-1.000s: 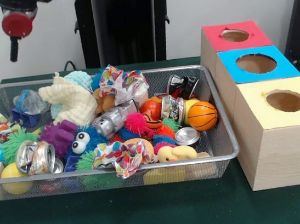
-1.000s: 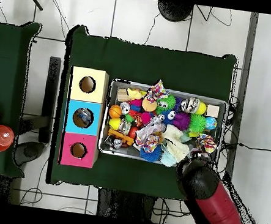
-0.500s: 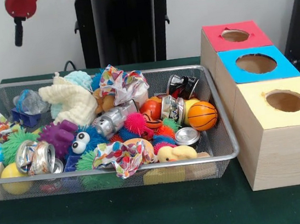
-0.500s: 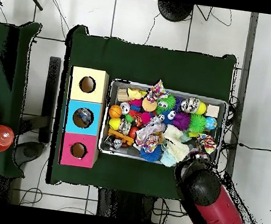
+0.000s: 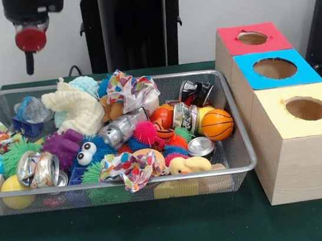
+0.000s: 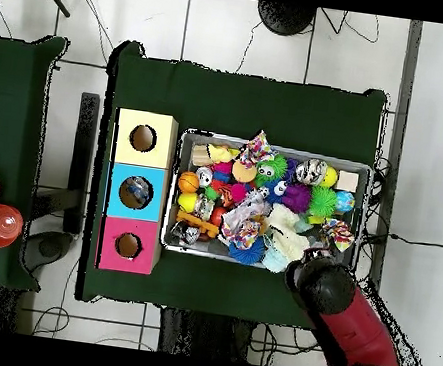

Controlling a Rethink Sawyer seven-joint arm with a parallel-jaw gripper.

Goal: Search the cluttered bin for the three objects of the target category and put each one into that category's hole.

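Green cloth covers the worktop point(image 5: 165, 239), with a pale wall behind it. On the cloth sits a wire mesh bin point(image 5: 235, 146) heaped with clutter. At its far left lie a cream knitted cloth point(image 5: 79, 107) and a clear crumpled plastic piece point(image 5: 29, 108). A purple spiky toy point(image 5: 62, 146) lies near the middle left, touching a blue furry toy with big eyes point(image 5: 85, 154). A crushed silver can point(image 5: 37, 169) rests at the near left, and another silver can point(image 5: 120, 129) lies in the centre. Patterned crumpled paper point(image 5: 133, 88) shows at the far middle, and more of it point(image 5: 128, 166) at the near middle. On the right side are a small basketball point(image 5: 216, 124), a round metal lid point(image 5: 200, 146) just beside it, and a yellow rubber duck point(image 5: 189, 164) against the near wall.

Right of the bin stand three wooden boxes in a row, each with a round hole on top: a red-topped box point(image 5: 254, 40) farthest, a blue-topped box point(image 5: 273, 70) in the middle, and a yellow-topped box point(image 5: 302, 111) nearest.

The gripper point(image 5: 29, 57) hangs high above the bin's far left corner, well apart from everything in it. Whether its fingers stand wide or narrow cannot be told; nothing shows between them. From overhead, the red arm point(image 6: 344, 313) reaches to that same bin corner.
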